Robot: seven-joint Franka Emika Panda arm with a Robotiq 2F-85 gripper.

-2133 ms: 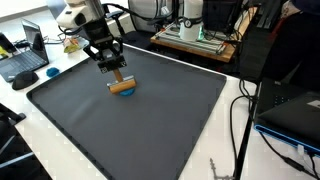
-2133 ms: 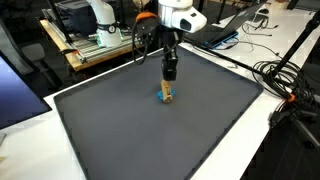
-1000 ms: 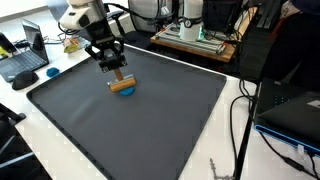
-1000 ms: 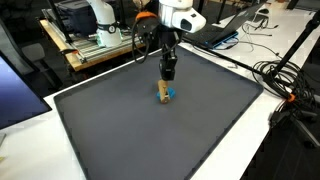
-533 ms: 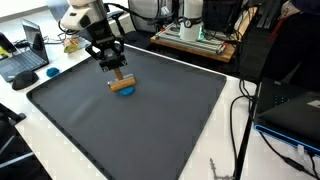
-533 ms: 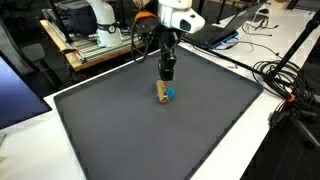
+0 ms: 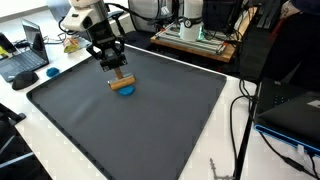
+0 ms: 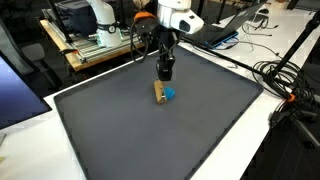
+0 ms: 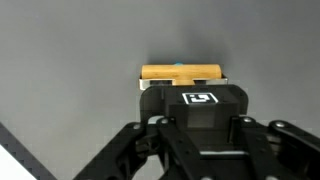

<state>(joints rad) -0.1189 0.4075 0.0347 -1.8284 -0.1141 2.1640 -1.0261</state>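
Note:
My gripper point(image 7: 118, 74) hangs over the far left part of a dark grey mat point(image 7: 150, 130), with its fingers pointing down. It is shut on a small wooden piece point(image 7: 121, 86) with a separate blue lump on the mat below it. In an exterior view the gripper point(image 8: 164, 79) sits just above the wooden piece point(image 8: 160, 93), and the blue lump shows to one side. In the wrist view the wooden piece point(image 9: 182, 72) shows as an orange-tan bar just beyond the black gripper fingers.
The mat covers most of a white table point(image 7: 60, 150). A laptop point(image 7: 25, 60) and a small blue item point(image 7: 52, 72) lie off the mat's corner. Cables point(image 8: 290, 80) run along one side, and lab equipment point(image 7: 195, 30) stands behind the mat.
The gripper has shifted a little with the wooden piece still in it. The blue lump has stayed in place on the mat.

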